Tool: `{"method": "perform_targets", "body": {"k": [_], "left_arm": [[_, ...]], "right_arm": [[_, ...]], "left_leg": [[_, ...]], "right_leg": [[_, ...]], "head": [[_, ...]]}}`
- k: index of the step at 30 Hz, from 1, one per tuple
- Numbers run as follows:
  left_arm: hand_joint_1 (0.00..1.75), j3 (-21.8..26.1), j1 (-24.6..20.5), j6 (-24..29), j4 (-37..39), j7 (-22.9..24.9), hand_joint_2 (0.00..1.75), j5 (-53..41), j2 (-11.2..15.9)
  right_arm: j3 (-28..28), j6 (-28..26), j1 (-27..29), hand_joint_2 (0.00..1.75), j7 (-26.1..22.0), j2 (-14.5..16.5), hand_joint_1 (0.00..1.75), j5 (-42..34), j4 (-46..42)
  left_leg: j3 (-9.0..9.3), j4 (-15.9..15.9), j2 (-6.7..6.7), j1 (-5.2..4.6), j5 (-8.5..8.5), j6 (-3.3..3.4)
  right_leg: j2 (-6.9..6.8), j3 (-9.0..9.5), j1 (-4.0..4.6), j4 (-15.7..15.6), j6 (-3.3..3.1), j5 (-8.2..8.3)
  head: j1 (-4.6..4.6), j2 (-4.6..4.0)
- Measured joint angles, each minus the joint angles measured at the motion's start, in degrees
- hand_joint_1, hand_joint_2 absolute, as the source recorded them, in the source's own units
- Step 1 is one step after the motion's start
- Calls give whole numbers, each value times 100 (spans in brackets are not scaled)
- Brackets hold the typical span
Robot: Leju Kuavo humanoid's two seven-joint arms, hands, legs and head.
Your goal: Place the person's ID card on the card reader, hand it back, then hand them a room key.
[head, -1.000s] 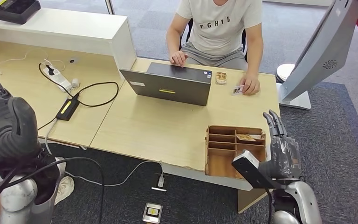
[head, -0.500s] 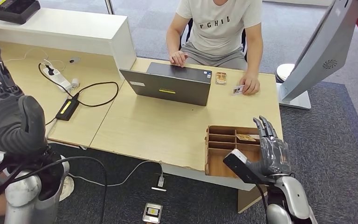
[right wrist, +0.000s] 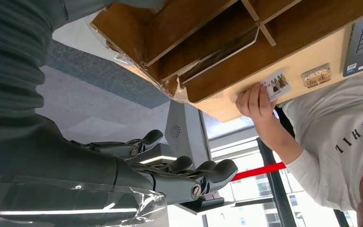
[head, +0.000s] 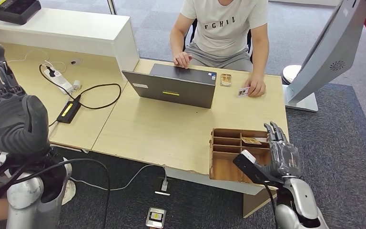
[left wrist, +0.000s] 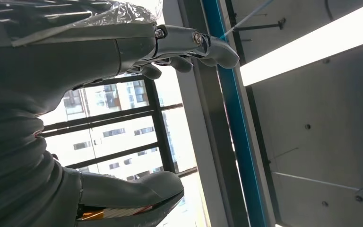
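While the person [head: 224, 28], face cut off at twelve o'clock, pins the ID card [head: 243, 91] to the desk [head: 162, 129], the left hand [head: 9, 119] and right hand [head: 281, 152] hover with fingers spread, both empty.

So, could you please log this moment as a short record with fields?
ID card: on the desk, under the person's hand, card at
Card reader: small unit beside the laptop
Laptop: open, facing the person
Wooden organizer: desk's near edge, by right hand
Left hand: raised, fingers apart, holding nothing
Right hand: fingers apart, holding nothing
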Motion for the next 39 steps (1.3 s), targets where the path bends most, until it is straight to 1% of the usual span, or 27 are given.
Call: {"method": "perform_targets", "body": {"k": [11,19,22,23,26,27,33,39], "left_arm": [[0,-2,-85,-5,102,-21,175,39,-34],[0,-2,-127,-4,156,-26,175,51,-55],[0,-2,-137,9,157,-28,175,49,-60],[0,-2,-138,16,157,-28,175,48,-60],[0,-2,-137,47,157,-27,175,46,-60],[0,-2,-137,54,157,-26,175,46,-60],[0,-2,-134,65,157,-22,175,46,-60],[0,-2,-127,69,154,-22,175,46,-60]], "right_arm": [[67,-32,-204,175,-280,197,0,-222,309],[129,-28,-276,175,-309,310,0,-268,451],[148,-17,-283,175,-305,333,3,-292,515],[152,-15,-284,175,-302,336,14,-298,539],[163,-15,-289,175,-292,340,124,-309,609],[167,-15,-291,175,-291,341,153,-311,633],[201,-15,-295,175,-291,343,158,-314,742],[226,-6,-311,175,-291,349,156,-303,791]], "left_leg": [[0,0,0,0,0,0],[0,0,0,0,0,0],[0,0,0,0,0,0],[0,0,0,0,0,0],[0,0,0,0,0,0],[0,0,0,0,0,0],[0,0,0,0,0,0],[0,0,0,0,0,0]], "right_leg": [[0,0,0,0,0,0],[0,0,0,0,0,0],[0,0,0,0,0,0],[0,0,0,0,0,0],[0,0,0,0,0,0],[0,0,0,0,0,0],[0,0,0,0,0,0],[0,1,0,0,0,0]], "head": [[-1,0],[0,0],[0,0],[1,0],[0,0],[0,0],[0,0],[-1,0]]}}
